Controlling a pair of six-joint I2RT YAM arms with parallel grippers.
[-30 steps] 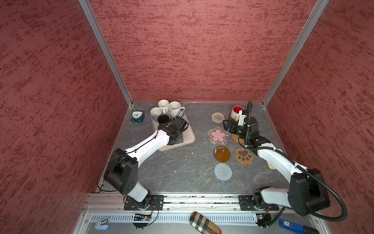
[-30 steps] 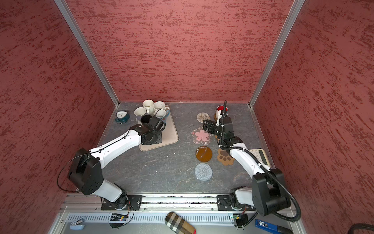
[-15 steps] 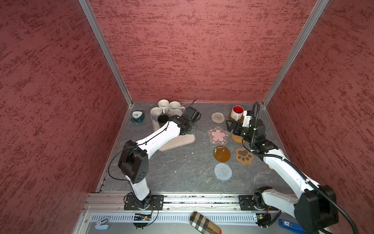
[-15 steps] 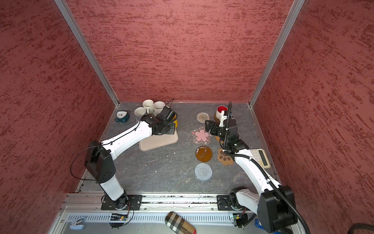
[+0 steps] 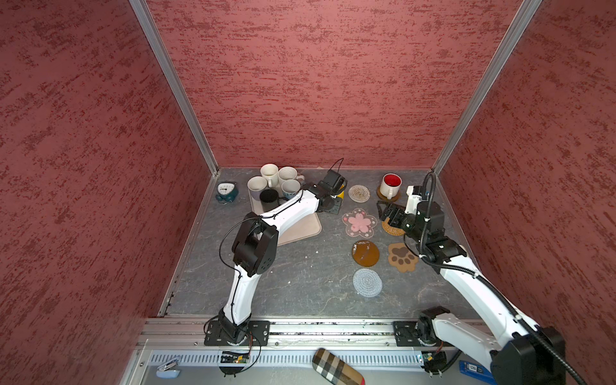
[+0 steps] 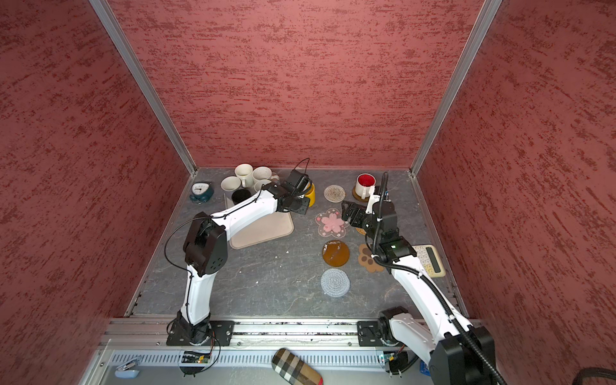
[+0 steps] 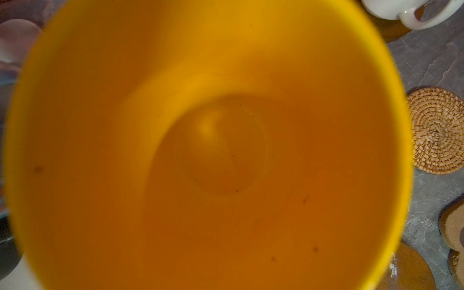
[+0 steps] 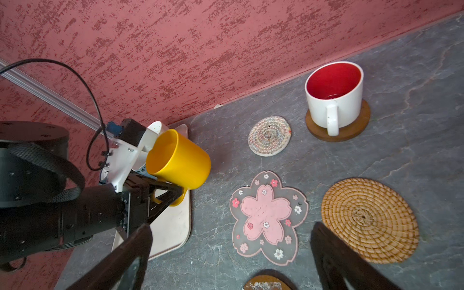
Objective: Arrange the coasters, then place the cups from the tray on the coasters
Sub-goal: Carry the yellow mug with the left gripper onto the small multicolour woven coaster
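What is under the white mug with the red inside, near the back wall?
A brown disc coaster: its rim shows around the base of the mug in the right wrist view. The coaster's middle is covered by the mug, so it cannot be seen.

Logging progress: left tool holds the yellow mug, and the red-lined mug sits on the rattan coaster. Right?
Wrong coaster: the red-lined mug sits on a brown disc, as the right wrist view shows. The left tool does hold the yellow mug.

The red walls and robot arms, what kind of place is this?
Probably a robot test booth, not a home: two robot arms bolted to a metal rail, red walls boxing in a grey tabletop, and cups and coasters laid out.
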